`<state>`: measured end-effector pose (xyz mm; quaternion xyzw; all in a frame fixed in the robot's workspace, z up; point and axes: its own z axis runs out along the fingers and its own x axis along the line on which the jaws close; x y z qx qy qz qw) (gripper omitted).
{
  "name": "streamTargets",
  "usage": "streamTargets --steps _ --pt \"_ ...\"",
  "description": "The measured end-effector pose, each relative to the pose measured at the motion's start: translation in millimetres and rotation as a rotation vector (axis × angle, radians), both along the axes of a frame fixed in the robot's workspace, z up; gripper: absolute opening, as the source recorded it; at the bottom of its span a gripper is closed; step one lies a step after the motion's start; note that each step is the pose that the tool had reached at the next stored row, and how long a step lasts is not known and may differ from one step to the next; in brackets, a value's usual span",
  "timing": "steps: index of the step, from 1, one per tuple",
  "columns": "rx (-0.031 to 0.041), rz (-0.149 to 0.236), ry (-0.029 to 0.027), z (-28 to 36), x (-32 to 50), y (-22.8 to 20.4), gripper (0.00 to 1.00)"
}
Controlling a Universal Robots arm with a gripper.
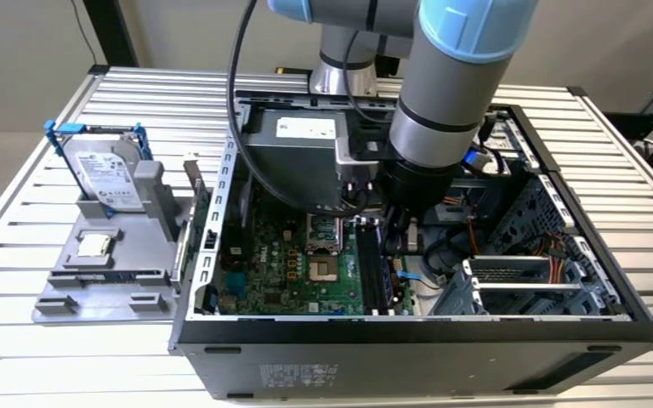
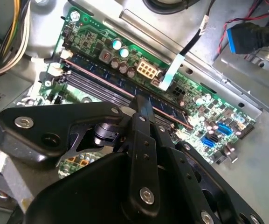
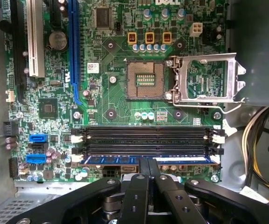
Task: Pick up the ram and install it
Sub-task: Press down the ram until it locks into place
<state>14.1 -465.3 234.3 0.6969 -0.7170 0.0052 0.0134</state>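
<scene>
Standing on the table: the table (image 1: 65,357) is ribbed pale metal; it carries the open computer case (image 1: 417,340), black and grey sheet steel, with the arm (image 1: 451,93) reaching down into it.
Beside the case: well off from the jaws, a grey plastic holder (image 1: 111,272) props a silver hard drive (image 1: 105,174) in a blue frame.
Board: the motherboard (image 3: 115,84) is green, flat and crowded with small parts; its square processor socket (image 3: 145,80) lies open, beyond the slots from the jaws.
Slots: black memory slots (image 3: 146,137) with white end clips run crosswise in front of the jaws.
Ram: the ram (image 3: 106,159) is a long, thin, bluish-dark stick lying in the slot nearest the jaws, its long axis parallel to the slots and square across the jaws' tips; it looks seated or nearly so.
Jaws: the gripper (image 3: 147,162), matte black, has its jaws drawn together, tips pressed at the stick's middle top edge; no gap shows, so pushing seems likelier than gripping.
</scene>
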Motion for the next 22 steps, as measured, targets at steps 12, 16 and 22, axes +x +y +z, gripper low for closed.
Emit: streamTargets --steps 12,16,22 --pt "-0.0001 0.0 0.004 -9.9 0.1 -0.4 0.0" --pt "-0.0011 0.0 0.006 -14.4 0.0 -0.7 0.0" --pt "0.0001 0.0 0.0061 0.5 0.1 -0.5 0.0"
